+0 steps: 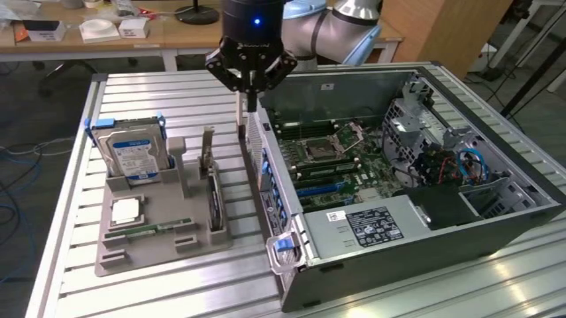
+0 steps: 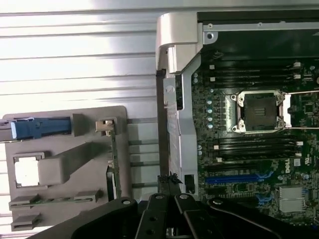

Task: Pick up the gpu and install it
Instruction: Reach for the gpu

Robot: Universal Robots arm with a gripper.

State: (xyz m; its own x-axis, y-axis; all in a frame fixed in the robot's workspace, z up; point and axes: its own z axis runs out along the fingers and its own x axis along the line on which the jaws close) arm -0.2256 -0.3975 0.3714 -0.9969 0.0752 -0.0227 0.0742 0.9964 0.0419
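Observation:
The gpu stands on its edge in a slot at the side of the grey holder nearest the case, silver bracket end up. In the wrist view the gpu is a thin green line with its bracket on the holder. My gripper hangs shut and empty above the near wall of the open computer case, beyond and above the card, apart from it. Its black fingertips meet over the case's edge.
The holder also carries a silver hard drive with a blue label, a processor chip and a memory stick. The motherboard lies open inside the case, with blue slots. A slatted metal table lies underneath.

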